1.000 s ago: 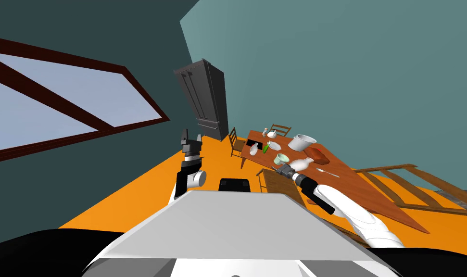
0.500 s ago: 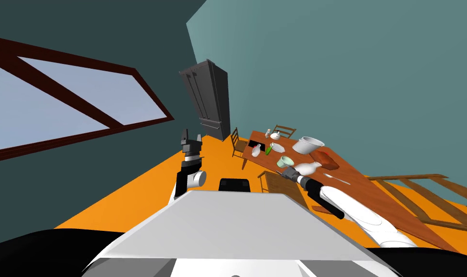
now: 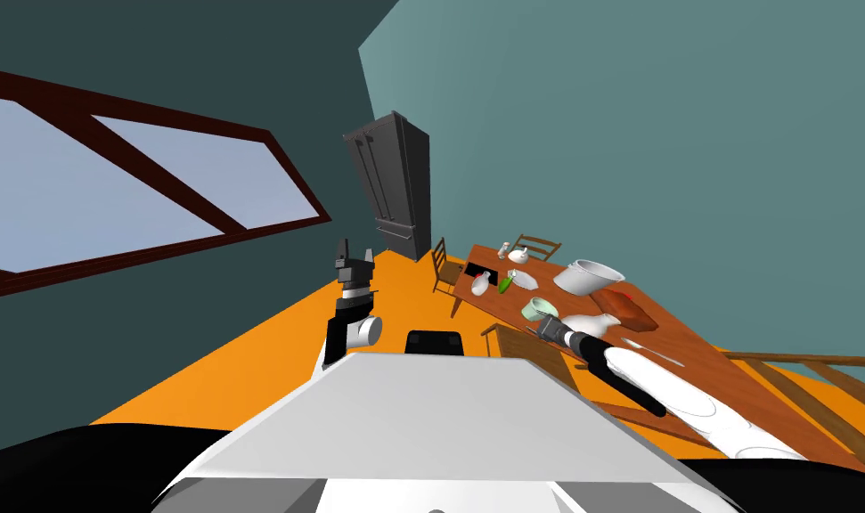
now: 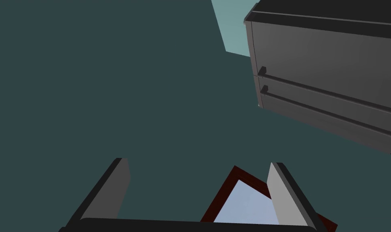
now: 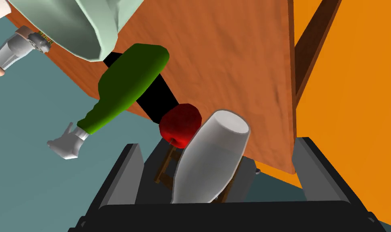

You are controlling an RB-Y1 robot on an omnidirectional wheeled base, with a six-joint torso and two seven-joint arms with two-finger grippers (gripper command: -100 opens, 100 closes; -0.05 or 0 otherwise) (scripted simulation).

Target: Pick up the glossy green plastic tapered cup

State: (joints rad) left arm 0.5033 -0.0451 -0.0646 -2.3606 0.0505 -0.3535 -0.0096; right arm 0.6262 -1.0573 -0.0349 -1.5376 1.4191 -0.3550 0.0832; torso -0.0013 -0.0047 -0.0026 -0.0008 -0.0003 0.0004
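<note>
The pale green tapered cup (image 3: 539, 308) stands on the brown wooden table (image 3: 689, 361), near its front left edge. My right gripper (image 3: 541, 326) hovers just short of it, low and close to the table edge. In the right wrist view the cup (image 5: 77, 24) lies beyond my left fingertip, off to one side of the open right gripper (image 5: 218, 145). Nothing is held between the fingers (image 5: 132, 169). My left gripper (image 3: 350, 254) is raised at the left, and its wrist view shows it open (image 4: 198, 165).
A dark green bottle (image 5: 126, 84), a red apple (image 5: 180, 125) and a white vase (image 5: 208, 161) lie beyond the right gripper. A white pot (image 3: 586, 276), a brown block (image 3: 626, 310), a white jug (image 3: 591, 323) and a spoon (image 3: 653, 349) share the table. Chairs (image 3: 439, 265) and a dark cabinet (image 3: 395, 187) stand behind.
My head view has swung, so the table and cabinet have drifted right in the picture. The right gripper has stayed just short of the cup. The left arm has not moved.
</note>
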